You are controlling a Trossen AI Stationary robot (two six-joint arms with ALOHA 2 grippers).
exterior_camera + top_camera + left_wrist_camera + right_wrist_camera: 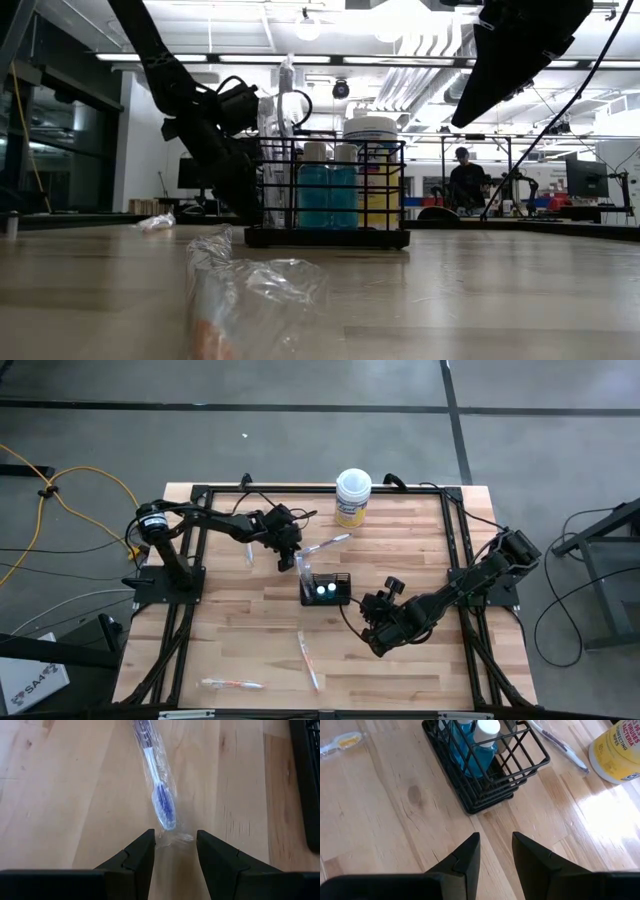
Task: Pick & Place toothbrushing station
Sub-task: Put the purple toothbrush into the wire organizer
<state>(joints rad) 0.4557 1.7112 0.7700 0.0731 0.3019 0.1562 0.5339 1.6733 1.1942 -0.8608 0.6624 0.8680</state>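
The black wire-mesh holder (pixel 327 588) stands at mid-table with two teal white-capped tubes (pixel 470 745) in it. My left gripper (pixel 175 845) is open just beyond its far left corner. A wrapped toothbrush with blue bristles (pixel 161 802) shows past the fingers, its wrapper end (pixel 174 838) between the fingertips. In the low view something else (pixel 283 120) stands steeply at the holder's left end; whether it is in the holder or against it, I cannot tell. My right gripper (pixel 496 845) is open and empty, above the table near and right of the holder (pixel 490 780). My left gripper has the toothbrush's crumpled wrapper end (pixel 174 838) between its two fingertips, beyond the bristle end. The fingers stand apart, and I cannot tell whether they touch the wrapper. The toothbrush runs on away from the fingertips, along the fingers' direction.
A white-lidded yellow tub (pixel 353 497) stands at the far edge. Wrapped toothbrushes lie loose: one beyond the holder (pixel 330 543), one near the middle (pixel 308 658), an orange one near the front left (pixel 232 683). A person (pixel 462 180) shows in the room behind.
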